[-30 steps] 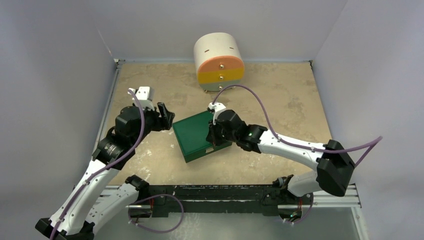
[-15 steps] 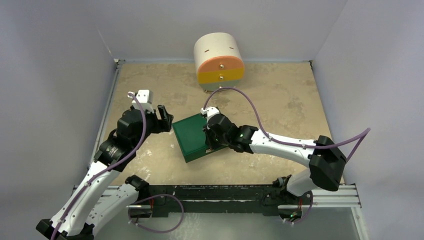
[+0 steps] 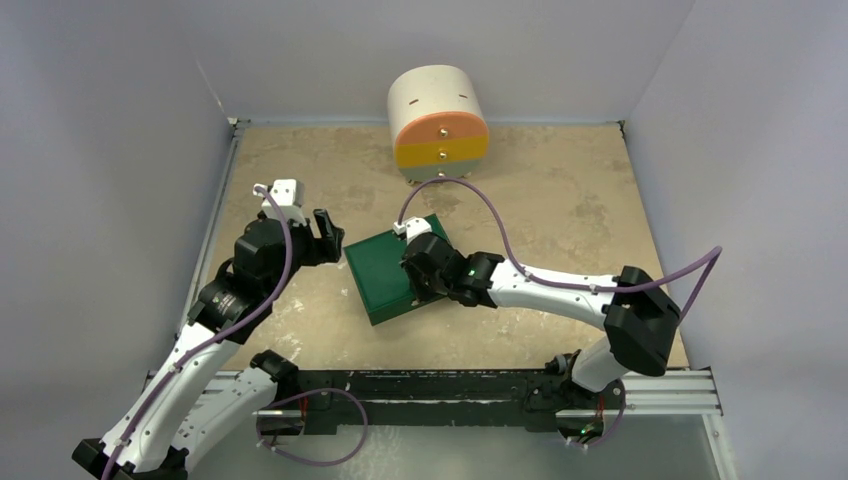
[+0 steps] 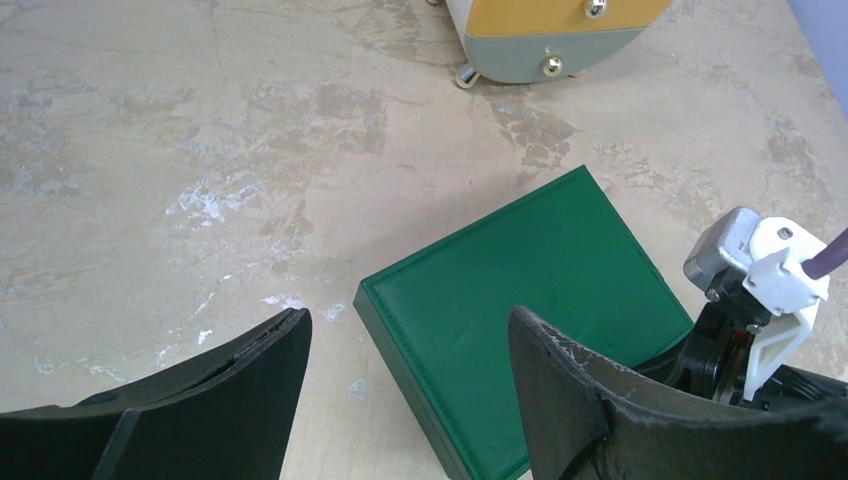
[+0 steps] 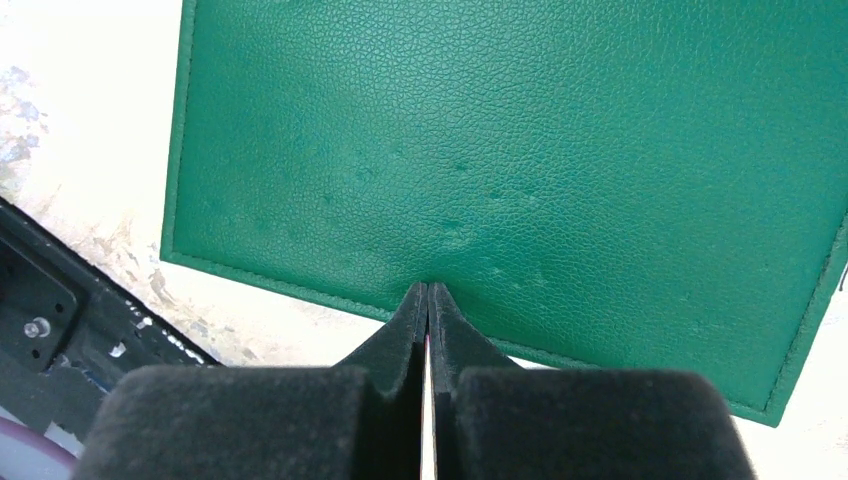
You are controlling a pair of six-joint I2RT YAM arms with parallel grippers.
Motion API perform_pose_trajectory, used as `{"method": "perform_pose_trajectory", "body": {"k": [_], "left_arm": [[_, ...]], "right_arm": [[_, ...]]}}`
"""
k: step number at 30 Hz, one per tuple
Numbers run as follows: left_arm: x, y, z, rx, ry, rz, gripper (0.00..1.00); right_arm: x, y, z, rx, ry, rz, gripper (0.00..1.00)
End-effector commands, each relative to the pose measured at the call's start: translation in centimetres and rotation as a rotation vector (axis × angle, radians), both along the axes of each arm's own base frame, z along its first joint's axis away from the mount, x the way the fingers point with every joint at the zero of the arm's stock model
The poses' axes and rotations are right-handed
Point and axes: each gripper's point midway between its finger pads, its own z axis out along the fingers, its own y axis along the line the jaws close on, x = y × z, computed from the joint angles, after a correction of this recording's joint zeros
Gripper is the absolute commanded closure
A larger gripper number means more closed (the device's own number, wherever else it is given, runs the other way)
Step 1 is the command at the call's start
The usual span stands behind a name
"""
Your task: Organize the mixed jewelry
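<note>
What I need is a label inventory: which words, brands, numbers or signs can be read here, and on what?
No text can be read in any view.
Green box: plain lid, no print.
Drawer unit: only knobs, plus two dark marks on top, too small to tell.

The middle of the table (image 3: 560, 210) was taken by a closed green box (image 3: 385, 268), set at an angle. Its near part was covered by the right gripper (image 5: 428, 292), fingers pressed together above the lid, and the right arm (image 3: 560, 290) was stretched across the table from the near right side to the box. Just left of the box, the left gripper (image 4: 408, 320) was held with fingers apart. A round drawer cabinet (image 3: 438, 120) was placed at the far edge. Bare table was seen between cabinet and box, and at the far right. Both sides were closed by walls (image 3: 100, 150).
</note>
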Motion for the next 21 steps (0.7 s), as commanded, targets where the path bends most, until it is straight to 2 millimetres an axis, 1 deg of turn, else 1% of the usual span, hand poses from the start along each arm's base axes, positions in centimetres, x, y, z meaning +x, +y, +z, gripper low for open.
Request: {"method": "perform_pose_trajectory", "body": {"k": [1, 3, 6, 8, 10, 12, 16, 18, 21], "left_arm": [[0.6, 0.2, 0.9, -0.005, -0.047, 0.017, 0.28], [0.6, 0.2, 0.9, -0.002, -0.047, 0.018, 0.28], [0.7, 0.2, 0.8, 0.000, -0.043, 0.021, 0.28], [0.7, 0.2, 0.7, -0.001, -0.040, 0.020, 0.28], [0.7, 0.1, 0.7, -0.002, -0.039, 0.019, 0.28], [0.6, 0.1, 0.7, -0.008, -0.036, 0.018, 0.28], [0.3, -0.6, 0.6, -0.063, -0.026, -0.001, 0.28], [0.3, -0.6, 0.0, -0.092, -0.001, 0.026, 0.28], [0.4, -0.3, -1.6, -0.115, 0.063, 0.088, 0.28]], "right_arm": [[-1.3, -1.0, -2.3, -0.103, 0.025, 0.013, 1.00], [-1.6, -1.2, -3.0, -0.125, 0.029, 0.007, 1.00], [-1.9, -1.3, -3.4, -0.138, 0.034, 0.003, 1.00], [-2.0, -1.2, -3.2, -0.134, 0.031, 0.003, 1.00], [-1.8, -1.0, -2.6, -0.114, 0.020, -0.002, 1.00], [-1.7, -0.8, -1.6, -0.077, 0.007, -0.012, 1.00], [-1.5, -0.1, 1.4, 0.017, -0.031, -0.016, 1.00], [-1.0, -0.2, 3.4, 0.061, -0.074, -0.026, 1.00], [-0.2, -1.1, 6.0, 0.113, -0.149, -0.078, 0.99]]}}
